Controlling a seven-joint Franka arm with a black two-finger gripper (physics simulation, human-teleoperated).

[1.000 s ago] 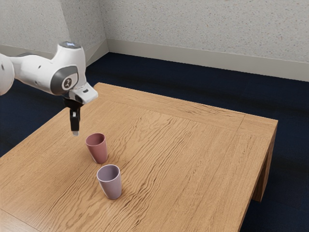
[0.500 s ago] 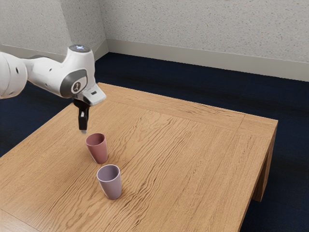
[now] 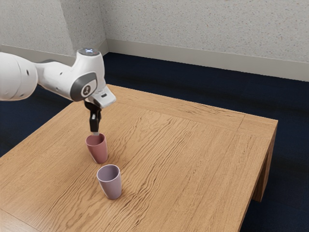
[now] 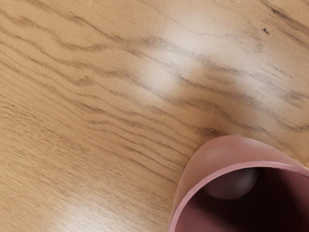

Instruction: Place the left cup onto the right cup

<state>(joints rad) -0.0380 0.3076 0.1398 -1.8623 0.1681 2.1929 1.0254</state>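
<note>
The black gripper (image 3: pixel 95 129) seems right above the rim of the upright pink plastic cup (image 3: pixel 97 149); open or closed, I cannot tell.

Most of the pink cup (image 4: pixel 217 159) outside the wrist view; near corner of the table (image 3: pixel 193 145) outside the exterior view.

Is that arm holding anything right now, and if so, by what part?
Nothing is held. The end effector hangs just above the pink cup, which stands free on the table beside the purple cup.
</note>
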